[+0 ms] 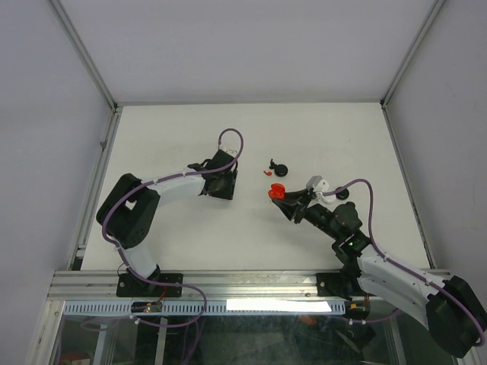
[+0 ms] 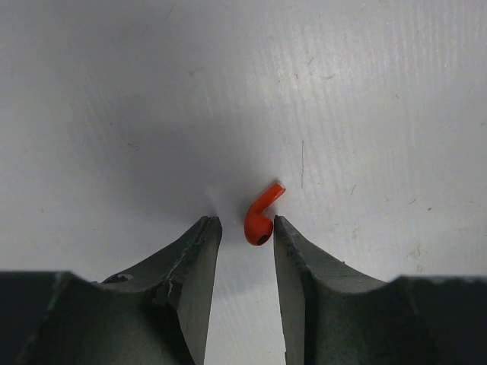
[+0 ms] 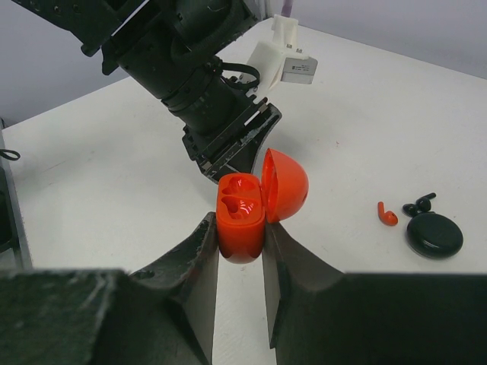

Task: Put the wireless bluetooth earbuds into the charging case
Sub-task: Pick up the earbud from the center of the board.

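Wireless bluetooth earbuds: one red earbud (image 2: 257, 226) lies on the table between the left fingertips. A second red bud (image 3: 386, 215) and black buds (image 3: 420, 204) lie beside a black round case (image 3: 434, 235).
Charging case: red (image 3: 242, 220), lid up, both wells bare, lifted off the table.
Right gripper: (image 3: 239, 226) clamped on the charging case's lower half.
Left gripper: (image 2: 246, 222) jaws narrowly apart. The bud's head sits just beside the right finger, with a gap on the other side.
Surface: white table (image 1: 175, 129) with faint scratches.
Room: plain grey walls (image 1: 228, 46), metal rail (image 1: 228, 283) at the near edge.
Hidden: from above, the left gripper covers its bud.
Writing: grey block (image 3: 300, 68) on the left arm's white bracket, any print too small to read.
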### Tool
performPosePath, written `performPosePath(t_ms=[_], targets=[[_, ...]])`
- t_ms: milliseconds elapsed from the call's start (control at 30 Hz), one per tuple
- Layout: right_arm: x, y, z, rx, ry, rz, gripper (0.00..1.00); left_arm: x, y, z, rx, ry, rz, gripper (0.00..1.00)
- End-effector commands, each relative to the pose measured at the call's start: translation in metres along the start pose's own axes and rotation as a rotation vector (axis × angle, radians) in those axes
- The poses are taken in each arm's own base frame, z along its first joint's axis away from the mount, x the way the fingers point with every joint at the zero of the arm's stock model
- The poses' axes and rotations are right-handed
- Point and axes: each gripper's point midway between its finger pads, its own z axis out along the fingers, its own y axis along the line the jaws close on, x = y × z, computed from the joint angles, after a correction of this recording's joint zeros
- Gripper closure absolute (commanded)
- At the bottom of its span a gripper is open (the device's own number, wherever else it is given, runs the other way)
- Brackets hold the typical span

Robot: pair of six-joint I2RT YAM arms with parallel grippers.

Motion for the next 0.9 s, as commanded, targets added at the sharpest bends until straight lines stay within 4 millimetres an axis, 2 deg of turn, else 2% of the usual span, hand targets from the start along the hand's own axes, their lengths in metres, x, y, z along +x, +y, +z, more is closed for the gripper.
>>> performPosePath(t_ms=[0, 467, 733, 867], targets=[[-0.015, 0.0, 0.002, -0.003, -0.058, -0.022, 1.0, -0.007, 0.008, -0.01, -0.048, -0.045, -0.021, 0.63], [-0.014, 0.001, 0.003, -0.012, -0.054, -0.02, 1.0, -0.006, 0.037, -0.024, -0.164, -0.075, -0.025, 0.63], [-0.016, 0.0, 0.002, -0.006, -0.058, -0.023, 1.0, -0.028, 0.012, -0.046, -0.037, -0.127, -0.071, 0.61], [-0.014, 0.001, 0.002, -0.007, -0.053, -0.02, 1.0, -0.035, 0.011, -0.042, -0.025, -0.12, -0.095, 0.64]])
